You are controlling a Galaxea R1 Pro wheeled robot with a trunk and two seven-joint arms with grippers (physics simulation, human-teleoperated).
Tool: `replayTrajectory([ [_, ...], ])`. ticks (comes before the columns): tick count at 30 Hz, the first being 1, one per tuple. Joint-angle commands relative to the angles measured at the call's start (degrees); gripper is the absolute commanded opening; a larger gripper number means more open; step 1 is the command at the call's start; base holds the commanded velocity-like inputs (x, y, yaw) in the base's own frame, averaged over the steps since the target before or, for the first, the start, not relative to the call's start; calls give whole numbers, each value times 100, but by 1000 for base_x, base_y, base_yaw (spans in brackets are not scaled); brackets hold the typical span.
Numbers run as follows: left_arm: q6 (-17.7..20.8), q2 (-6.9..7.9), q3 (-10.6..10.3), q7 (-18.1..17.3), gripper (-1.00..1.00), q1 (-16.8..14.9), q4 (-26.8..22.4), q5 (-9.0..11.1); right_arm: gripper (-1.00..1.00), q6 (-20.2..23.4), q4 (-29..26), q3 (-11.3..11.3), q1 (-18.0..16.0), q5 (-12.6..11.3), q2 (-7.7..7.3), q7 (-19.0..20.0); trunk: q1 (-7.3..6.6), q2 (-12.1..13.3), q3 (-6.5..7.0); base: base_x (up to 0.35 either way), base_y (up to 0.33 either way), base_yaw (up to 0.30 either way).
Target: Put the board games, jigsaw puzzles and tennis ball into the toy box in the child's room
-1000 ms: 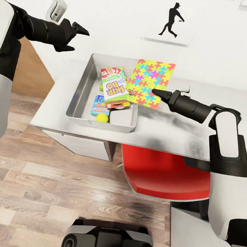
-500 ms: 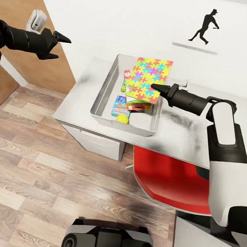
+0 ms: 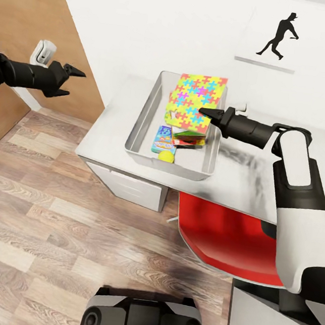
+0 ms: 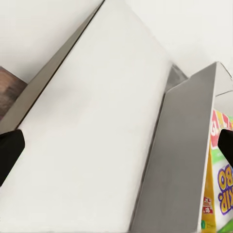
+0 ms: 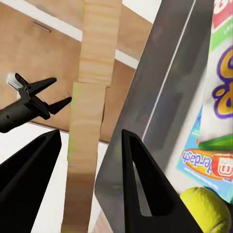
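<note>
Now jigsaw puzzle atop toy box

Toy box rendered as brushed grey metal, semi-matt, with soft sheen on the walls; table top seen as pale, smooth, faintly reflective. Floor shown as grained wood planks, low gloss. Chair seat given as smooth red plastic, slightly shiny. Puzzle printed flat and matt, card-like; game box printed cardboard, smooth. Ball finished fuzzy, felt-like. Left gripper and right gripper shown in matt black plastic; arm shells glossy white
</note>
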Motion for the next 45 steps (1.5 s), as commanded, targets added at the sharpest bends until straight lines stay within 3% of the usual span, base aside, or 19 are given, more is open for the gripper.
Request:
replayTrajectory([
  [1,-5,7,-11,50,100,29,-14,63,-100,9,6,4,0,55,-6,57,3,-10,-8,0,0,8],
  [29,-41,29,23,40,100,501,-134,44,-100,9,748,86,158,106,82,45,3,-10,-8,86,47,1],
  [45,-46,24,33,33,100,568,-139,44,-100,9,922,90,161,132,114,31,3,-10,-8,23,14,0],
])
